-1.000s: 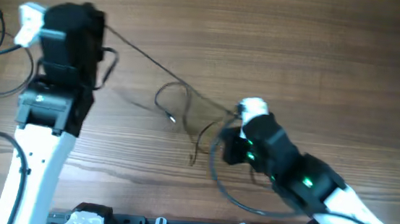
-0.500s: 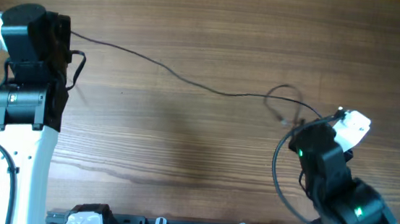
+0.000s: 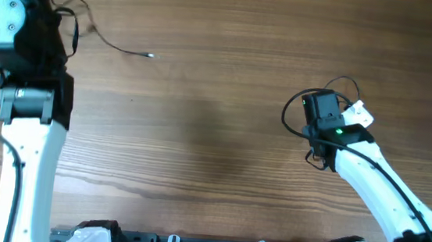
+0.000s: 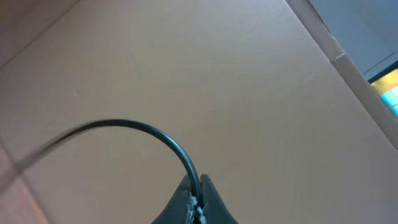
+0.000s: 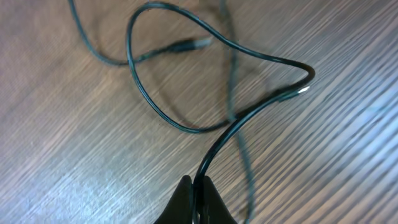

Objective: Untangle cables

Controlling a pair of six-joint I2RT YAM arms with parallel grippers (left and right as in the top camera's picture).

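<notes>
The left gripper (image 4: 198, 208) is squeezed tight on one thin cable (image 4: 134, 126), high in the upper left. Its loose end (image 3: 150, 54) points right across the table (image 3: 213, 152). The right gripper (image 5: 196, 199) pinches the other cable (image 5: 186, 128), looped at the middle right. The two are well apart, so each arm can probably just let go.

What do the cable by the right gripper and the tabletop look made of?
Cable: likely black rubber or plastic sheath, smooth, slight sheen, bends in soft loops. Table: wood or wood-look laminate, brown streaked grain, faint gloss; cannot tell which.
</notes>
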